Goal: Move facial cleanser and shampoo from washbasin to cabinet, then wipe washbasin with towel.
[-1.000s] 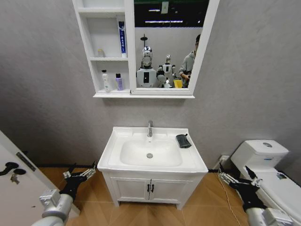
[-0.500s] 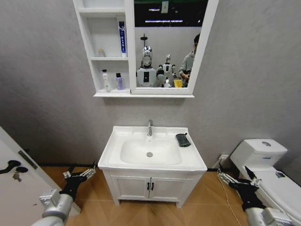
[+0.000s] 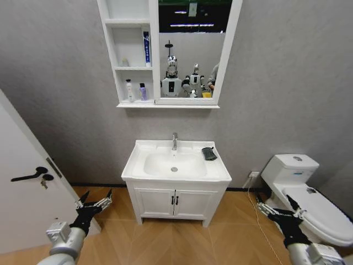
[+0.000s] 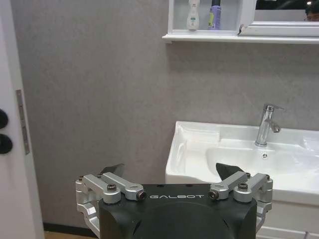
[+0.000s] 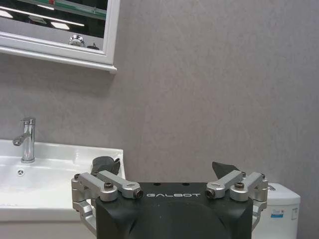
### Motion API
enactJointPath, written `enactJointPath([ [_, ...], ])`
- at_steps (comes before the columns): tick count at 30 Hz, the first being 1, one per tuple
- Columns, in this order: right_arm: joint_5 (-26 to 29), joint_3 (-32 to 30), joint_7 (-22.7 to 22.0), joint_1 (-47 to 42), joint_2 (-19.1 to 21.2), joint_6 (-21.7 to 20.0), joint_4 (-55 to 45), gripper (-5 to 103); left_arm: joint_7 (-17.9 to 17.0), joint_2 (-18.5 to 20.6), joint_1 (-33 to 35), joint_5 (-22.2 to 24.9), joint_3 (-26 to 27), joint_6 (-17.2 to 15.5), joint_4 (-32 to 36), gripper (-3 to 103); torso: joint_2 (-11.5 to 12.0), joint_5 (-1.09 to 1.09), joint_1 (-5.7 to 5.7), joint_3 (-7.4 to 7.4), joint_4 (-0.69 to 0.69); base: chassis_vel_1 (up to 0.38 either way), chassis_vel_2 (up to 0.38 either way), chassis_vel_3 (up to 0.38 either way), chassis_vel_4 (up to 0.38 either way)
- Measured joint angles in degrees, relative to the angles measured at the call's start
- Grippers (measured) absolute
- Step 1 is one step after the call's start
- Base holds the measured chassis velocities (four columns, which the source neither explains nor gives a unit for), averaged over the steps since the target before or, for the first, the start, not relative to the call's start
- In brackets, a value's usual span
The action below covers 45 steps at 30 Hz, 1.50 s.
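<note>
Left gripper (image 3: pixel 95 203) hangs low over the floor, left of the washbasin (image 3: pixel 135 165), fingers spread wide, holding nothing. Right gripper (image 3: pixel 273 210) hangs low between washbasin and toilet (image 3: pixel 300 190), likewise wide open and empty. The towel (image 3: pixel 209 153) lies on the washbasin's rim at the back right corner. Two bottles (image 3: pixel 128 90) stand on the cabinet's (image 3: pixel 153 52) lowest shelf.
</note>
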State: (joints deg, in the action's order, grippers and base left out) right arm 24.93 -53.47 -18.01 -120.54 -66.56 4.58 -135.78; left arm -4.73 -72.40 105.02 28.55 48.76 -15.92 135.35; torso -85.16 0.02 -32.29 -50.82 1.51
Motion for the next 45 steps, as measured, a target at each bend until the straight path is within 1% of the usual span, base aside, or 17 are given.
enactJointPath([
  [2,0.0,0.0,0.0,0.0,0.0,0.0,0.0,100,0.0,0.0,0.0,0.0,0.0,0.0,0.0,100,0.0,-0.08,0.03,0.02,0.0,0.341,-0.401,-0.354,0.343],
  [5,0.0,0.0,0.0,0.0,0.0,0.0,0.0,100,0.0,0.0,0.0,0.0,0.0,0.0,0.0,100,0.0,0.03,0.01,0.0,0.0,0.381,-0.368,-0.361,0.357],
  [8,0.0,0.0,0.0,0.0,0.0,0.0,0.0,100,0.0,0.0,0.0,0.0,0.0,0.0,0.0,100,0.0,-0.1,0.04,0.03,0.01,0.373,-0.381,-0.365,0.377],
  [12,0.0,0.0,0.0,0.0,0.0,0.0,0.0,100,0.0,0.0,0.0,0.0,0.0,0.0,0.0,100,0.0,0.04,0.01,0.0,0.0,0.359,-0.355,-0.354,0.367],
  [13,0.0,0.0,0.0,0.0,0.0,0.0,0.0,100,0.0,0.0,0.0,0.0,0.0,0.0,0.0,100,0.0,-0.16,0.04,0.02,0.01,0.319,-0.317,-0.323,0.358],
  [14,0.0,0.0,0.0,0.0,0.0,0.0,0.0,100,0.0,0.0,0.0,0.0,0.0,0.0,0.0,100,0.0,-0.16,0.04,0.02,0.01,0.319,-0.317,-0.323,0.358],
  [16,0.0,0.0,0.0,0.0,0.0,0.0,0.0,100,0.0,0.0,0.0,0.0,0.0,0.0,0.0,100,0.0,0.06,-0.01,0.0,0.01,0.382,-0.338,-0.38,0.34],
  [17,0.0,0.0,0.0,0.0,0.0,0.0,0.0,100,0.0,0.0,0.0,0.0,0.0,0.0,0.0,100,0.0,0.07,-0.01,0.0,0.0,0.394,-0.357,-0.359,0.326],
  [18,0.0,0.0,0.0,0.0,0.0,0.0,0.0,100,0.0,0.0,0.0,0.0,0.0,0.0,0.0,100,0.0,-0.11,0.01,0.01,0.0,0.321,-0.357,-0.359,0.346],
  [20,0.0,0.0,0.0,0.0,0.0,0.0,0.0,100,0.0,0.0,0.0,0.0,0.0,0.0,0.0,100,0.0,-0.12,0.03,0.02,0.0,0.321,-0.337,-0.333,0.346],
  [21,0.0,0.0,0.0,0.0,0.0,0.0,0.0,100,0.0,0.0,0.0,0.0,0.0,0.0,0.0,100,0.0,0.04,0.02,0.01,0.01,0.335,-0.316,-0.375,0.323],
  [24,0.0,0.0,0.0,0.0,0.0,0.0,0.0,100,0.0,0.0,0.0,0.0,0.0,0.0,0.0,100,0.0,0.05,0.0,0.0,0.01,0.332,-0.325,-0.328,0.327],
  [25,0.0,0.0,0.0,0.0,0.0,0.0,0.0,100,0.0,0.0,0.0,0.0,0.0,0.0,0.0,100,0.0,-0.17,0.03,0.02,0.0,0.286,-0.335,-0.304,0.299],
  [28,0.0,0.0,0.0,0.0,0.0,0.0,0.0,100,0.0,0.0,0.0,0.0,0.0,0.0,0.0,100,0.0,0.08,0.01,0.0,0.0,0.302,-0.294,-0.316,0.292],
  [30,0.0,0.0,0.0,0.0,0.0,0.0,0.0,100,0.0,0.0,0.0,0.0,0.0,0.0,0.0,100,0.0,-0.04,0.06,0.03,0.01,0.227,-0.266,-0.196,0.253],
  [31,0.0,0.0,0.0,0.0,0.0,0.0,0.0,100,0.0,0.0,0.0,0.0,0.0,0.0,0.0,100,-0.1,-0.06,0.06,0.04,-0.03,0.153,-0.246,-0.167,0.169],
  [45,0.0,0.0,0.0,0.0,0.0,0.0,0.0,100,0.0,0.0,0.0,0.0,0.0,0.0,0.0,100,0.0,-0.01,-0.07,-0.02,-0.01,-0.009,-0.011,0.005,0.011],
])
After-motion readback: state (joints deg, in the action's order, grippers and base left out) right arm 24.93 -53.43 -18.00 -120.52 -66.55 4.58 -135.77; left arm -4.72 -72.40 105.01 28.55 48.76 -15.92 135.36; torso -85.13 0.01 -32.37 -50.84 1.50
